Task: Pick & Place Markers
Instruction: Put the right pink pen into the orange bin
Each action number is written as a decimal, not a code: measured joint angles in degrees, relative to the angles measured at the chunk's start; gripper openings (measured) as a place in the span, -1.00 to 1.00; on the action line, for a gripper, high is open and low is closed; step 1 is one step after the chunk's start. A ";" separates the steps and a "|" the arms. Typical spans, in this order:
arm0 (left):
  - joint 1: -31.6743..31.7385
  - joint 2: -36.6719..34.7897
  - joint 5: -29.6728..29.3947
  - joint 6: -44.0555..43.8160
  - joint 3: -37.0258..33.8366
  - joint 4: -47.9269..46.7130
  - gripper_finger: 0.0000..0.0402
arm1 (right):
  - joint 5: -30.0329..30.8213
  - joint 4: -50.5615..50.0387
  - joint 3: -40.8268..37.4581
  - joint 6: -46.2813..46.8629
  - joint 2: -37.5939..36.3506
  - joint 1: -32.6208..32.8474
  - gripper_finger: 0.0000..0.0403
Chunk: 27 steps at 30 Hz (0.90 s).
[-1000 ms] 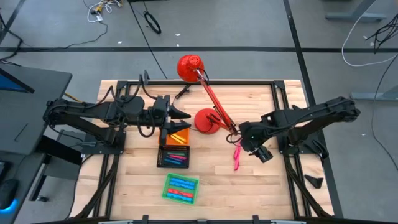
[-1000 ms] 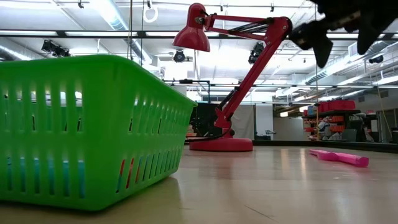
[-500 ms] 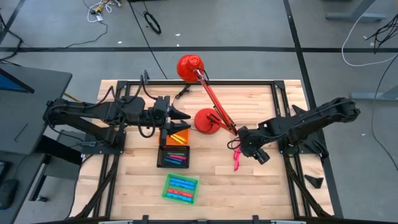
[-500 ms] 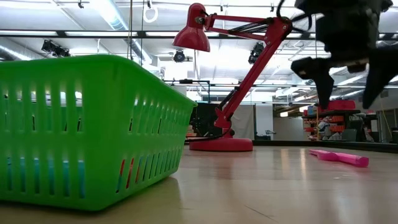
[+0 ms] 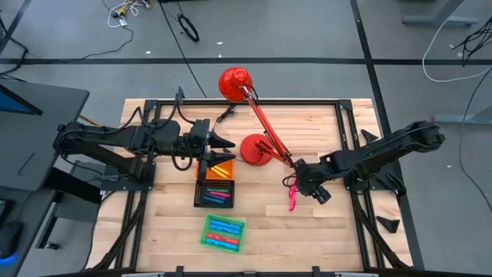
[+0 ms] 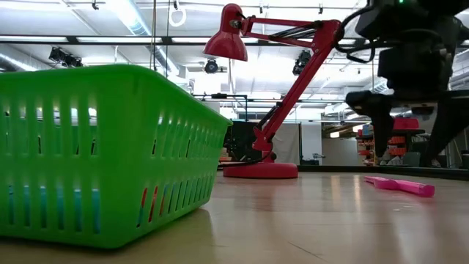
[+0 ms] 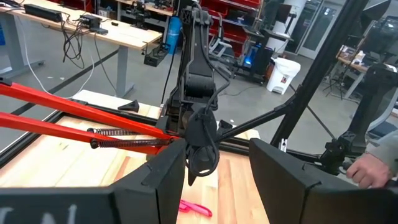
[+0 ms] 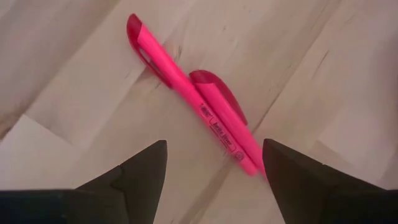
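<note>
Two pink markers [image 8: 186, 87] lie side by side flat on the wood table, right of middle [image 5: 292, 198]. My right gripper [image 8: 214, 168] hangs open just above them, pointing steeply down, its fingers on either side and touching nothing; the low view shows it [image 6: 410, 125] above the marker [image 6: 399, 185]. My left gripper [image 5: 231, 145] is held open, level and high over the orange tray [image 5: 221, 166]. The black tray [image 5: 215, 193] and the green tray [image 5: 224, 233] hold more markers.
A red desk lamp stands at the table's middle, its base [image 5: 254, 148] and slanted arm [image 5: 269, 135] close beside my right gripper. The green tray [image 6: 102, 154] fills the low view's left. A person's hand [image 7: 373, 168] shows beyond the table.
My right gripper has come down toward the pink markers, staying open and rolling a little. The markers have stayed where they were.
</note>
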 joint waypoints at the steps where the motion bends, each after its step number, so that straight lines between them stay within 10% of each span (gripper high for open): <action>1: 0.00 -0.01 0.00 0.01 0.00 -0.01 -0.09 | 0.00 0.48 -0.39 -0.11 0.16 0.00 0.32; 27: 0.00 -0.01 -0.04 -0.09 0.00 -0.28 -0.09 | -4.76 8.45 -3.83 2.98 7.37 -0.04 0.09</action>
